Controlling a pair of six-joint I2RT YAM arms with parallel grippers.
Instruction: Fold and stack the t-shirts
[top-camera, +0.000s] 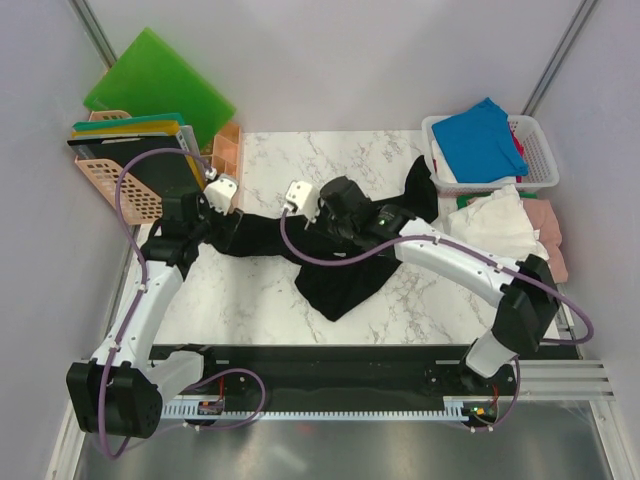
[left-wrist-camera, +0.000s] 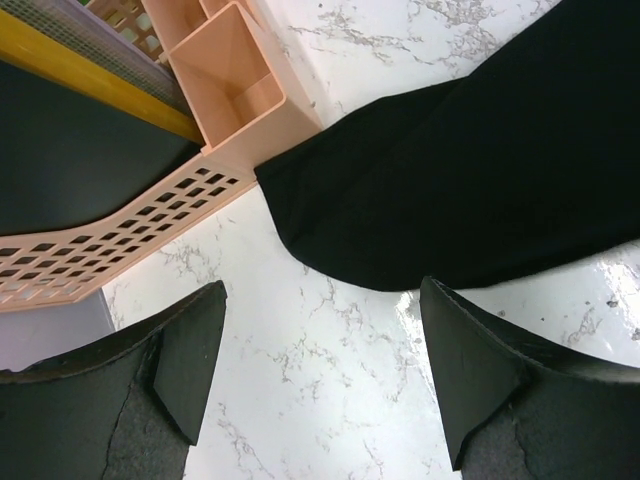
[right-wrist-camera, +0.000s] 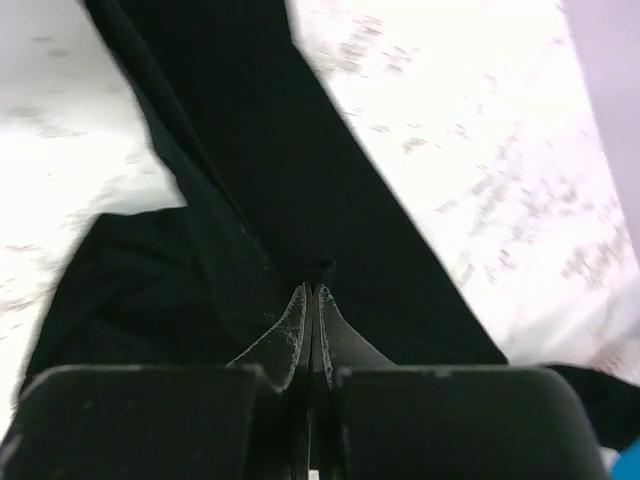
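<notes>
A large black cloth t-shirt (top-camera: 340, 280) is shown lying rumpled on a white marble-patterned table (top-camera: 230, 300), between the two arms. The right gripper (right-wrist-camera: 312, 292) is pinched fully closed on a ridge of the black cloth near its middle. The left gripper (left-wrist-camera: 322, 292) is held wide apart over bare table, gripping nothing, just short of the shirt's rounded left edge and near a pink lattice plastic basket (left-wrist-camera: 120, 240). The shirt's long axis is laid left to right across the table. Its right end is angled away toward a white plastic basket (top-camera: 540, 150), and a lobe is spilled toward the near edge. Which end is the collar cannot be told. For a clean spread, the left edge is best caught by the left gripper and the cloth drawn taut, kept low and away from the pink basket.
</notes>
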